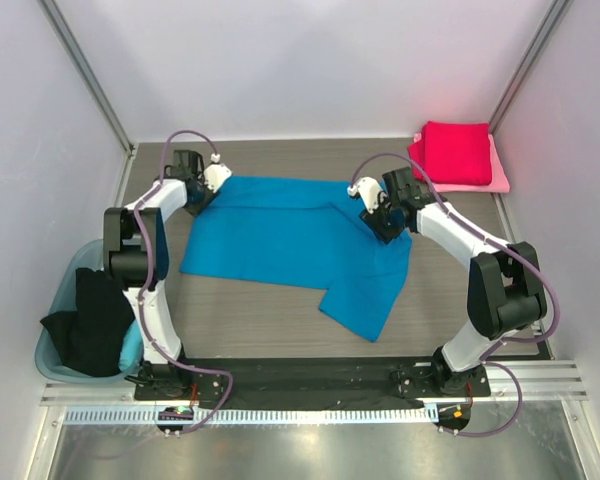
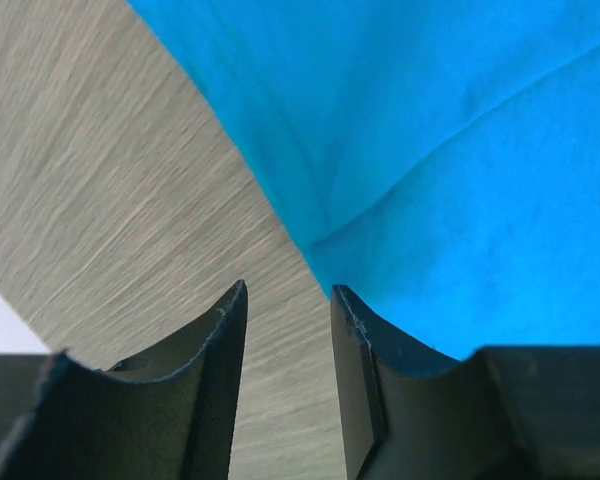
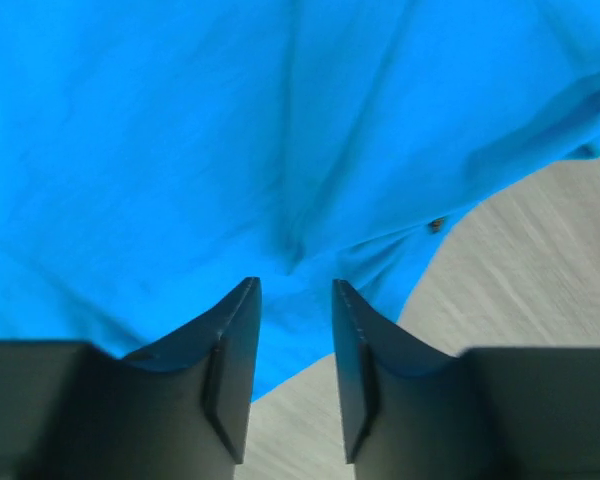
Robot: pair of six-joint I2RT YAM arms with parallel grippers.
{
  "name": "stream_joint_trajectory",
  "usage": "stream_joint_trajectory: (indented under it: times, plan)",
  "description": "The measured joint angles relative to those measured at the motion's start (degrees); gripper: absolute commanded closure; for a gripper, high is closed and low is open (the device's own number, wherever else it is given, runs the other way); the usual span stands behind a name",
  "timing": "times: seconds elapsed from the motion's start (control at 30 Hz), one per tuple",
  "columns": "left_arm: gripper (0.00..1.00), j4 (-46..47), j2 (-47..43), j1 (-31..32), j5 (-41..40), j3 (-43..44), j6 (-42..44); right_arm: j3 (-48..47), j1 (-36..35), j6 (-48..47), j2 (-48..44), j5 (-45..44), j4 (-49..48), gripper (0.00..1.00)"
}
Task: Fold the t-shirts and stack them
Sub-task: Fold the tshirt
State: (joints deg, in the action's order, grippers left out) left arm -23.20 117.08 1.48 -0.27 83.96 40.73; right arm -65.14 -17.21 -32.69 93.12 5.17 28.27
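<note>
Tabletop [image 1: 260, 320] has the floppy blue shirt [image 1: 290, 235], left gripper [image 2: 288, 290] and right gripper [image 3: 295, 283] both parted, empty; I'd pinch edges.

A grey wood-grain worktop [image 1: 260, 320] is closed in by plain white walls [image 1: 310, 60] at the back and both sides, with slanted aluminium posts [image 1: 85, 70] at the rear corners. A brushed metal strip [image 1: 310, 450] runs along the near edge. A translucent teal tub [image 1: 60, 290] sits at the left edge under soft, even light
</note>
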Motion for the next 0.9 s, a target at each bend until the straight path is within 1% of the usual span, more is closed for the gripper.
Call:
stream_joint_trajectory:
  times: [0.13, 0.17, 0.23, 0.3, 0.43, 0.47, 0.53, 0.73, 0.8, 0.9]
  plan:
    - [0.57, -0.81, -1.25, -0.35, -0.2, 0.83, -1.36, -2.71, 0.11, 0.46, 0.02, 1.25, 4.31, 0.57]
    - [0.52, -1.25, -1.22, -0.37, -0.17, 2.12, -1.86, -4.61, 0.26, 0.87, 0.28, 1.31, 5.38, 0.57]
    - [0.5, -2.62, -0.31, -0.37, -0.26, 7.19, -3.89, -9.57, 1.03, 1.95, 1.64, 1.49, 5.51, 0.58]
    - [0.5, -5.11, 2.75, -0.39, -0.17, 16.61, -6.54, -15.67, 2.58, 3.45, 4.42, 1.38, 5.01, 0.58]
    - [0.5, -11.74, 13.29, -0.76, 1.29, 40.85, -13.2, -25.51, 6.88, 6.25, 12.13, 0.96, 3.13, 0.59]
    - [0.5, -13.81, 15.69, -0.98, 2.14, 45.46, -14.99, -27.54, 8.04, 6.71, 14.43, 0.81, 3.21, 0.59]
    - [0.5, -16.7, 19.45, -1.62, 3.48, 51.56, -18.12, -31.17, 10.14, 7.5, 19.08, 0.59, 3.13, 0.6]
    - [0.53, -22.91, 24.3, -3.8, 5.44, 52.48, -23.93, -39.71, 14.97, 9.73, 31.87, 0.59, 4.22, 0.62]
    - [0.54, -23.8, 25.57, -4.24, 5.64, 52.5, -25.27, -41.79, 16.11, 10.29, 34.42, 0.76, 4.55, 0.62]
    - [0.54, -24.41, 26.67, -4.39, 6.05, 52.59, -26.71, -43.54, 16.92, 10.73, 35.63, 1.2, 4.81, 0.63]
